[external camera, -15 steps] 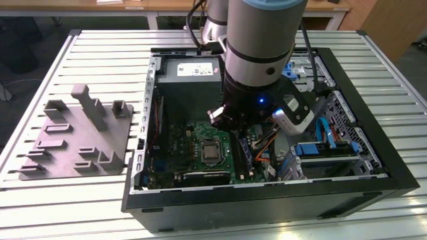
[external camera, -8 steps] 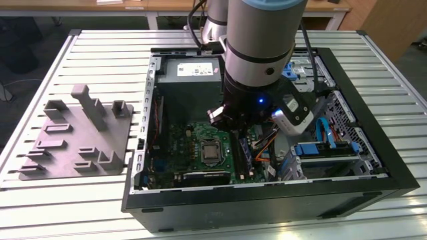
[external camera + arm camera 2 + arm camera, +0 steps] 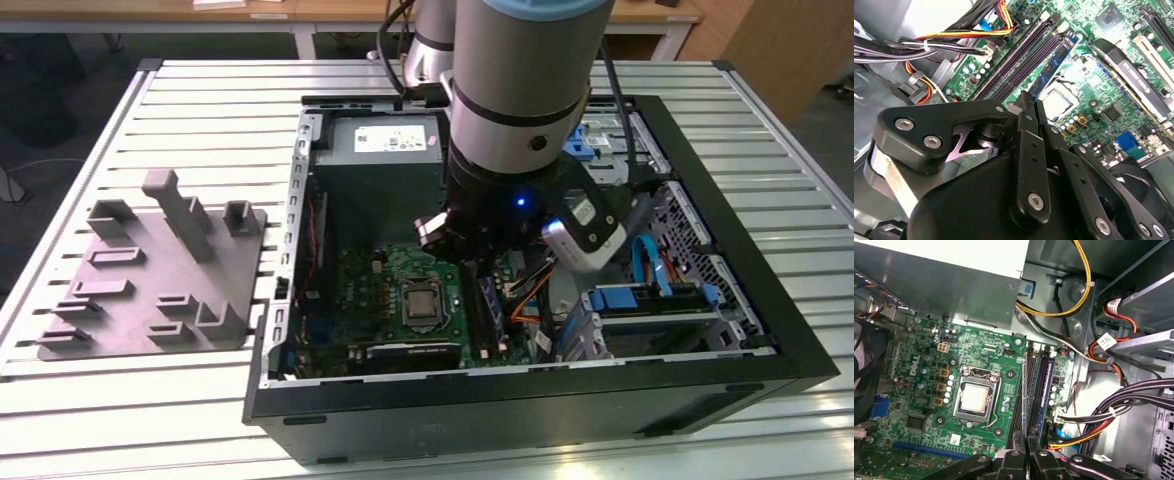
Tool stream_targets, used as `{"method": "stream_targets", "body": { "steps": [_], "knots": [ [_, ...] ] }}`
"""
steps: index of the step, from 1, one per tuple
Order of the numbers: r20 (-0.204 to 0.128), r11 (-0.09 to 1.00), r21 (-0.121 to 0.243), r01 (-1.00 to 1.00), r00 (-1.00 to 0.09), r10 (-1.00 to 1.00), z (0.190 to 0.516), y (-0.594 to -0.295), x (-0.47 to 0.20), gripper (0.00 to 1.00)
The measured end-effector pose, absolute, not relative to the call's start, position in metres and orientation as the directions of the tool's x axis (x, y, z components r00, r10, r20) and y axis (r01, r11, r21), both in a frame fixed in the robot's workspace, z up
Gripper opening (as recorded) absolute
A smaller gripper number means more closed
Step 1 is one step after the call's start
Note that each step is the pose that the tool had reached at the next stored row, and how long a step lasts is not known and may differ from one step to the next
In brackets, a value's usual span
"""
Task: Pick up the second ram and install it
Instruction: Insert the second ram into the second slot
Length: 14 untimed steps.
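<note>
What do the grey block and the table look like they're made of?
Grey block: likely matte plastic, perhaps printed; dull, uniform grey with no glare. Table: likely aluminium, satin finish; pale metallic slats with grooves between.

- In the exterior view, the arm (image 3: 521, 100) stood in front of the middle of the computer case (image 3: 747, 340) and hid the far ends of the memory slots (image 3: 485, 305).
- In both wrist views, the gripper (image 3: 1032, 102) (image 3: 1027, 440) was cut off by the picture's edge behind its linkage.
- A thin dark strip (image 3: 1025, 390) ran from the gripper along the slots. It could not be told whether this was a memory stick or a slot wall.
- In the second wrist view, the near end of the blue-labelled stick (image 3: 1054, 62) was hidden behind the gripper.
- The fan (image 3: 864, 375) was cropped by the first wrist view's edge.
</note>
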<state>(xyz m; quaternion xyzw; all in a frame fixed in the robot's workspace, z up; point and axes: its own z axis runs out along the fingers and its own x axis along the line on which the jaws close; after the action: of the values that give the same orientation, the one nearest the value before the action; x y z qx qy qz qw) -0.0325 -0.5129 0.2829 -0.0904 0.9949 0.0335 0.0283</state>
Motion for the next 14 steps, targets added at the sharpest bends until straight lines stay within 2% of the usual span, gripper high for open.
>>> {"method": "stream_targets", "body": {
  "steps": [14],
  "knots": [
    [-0.062,0.988,0.061,-0.143,-0.988,-0.139,0.2825,-0.5129,-0.0325,0.14]
  ]
}}
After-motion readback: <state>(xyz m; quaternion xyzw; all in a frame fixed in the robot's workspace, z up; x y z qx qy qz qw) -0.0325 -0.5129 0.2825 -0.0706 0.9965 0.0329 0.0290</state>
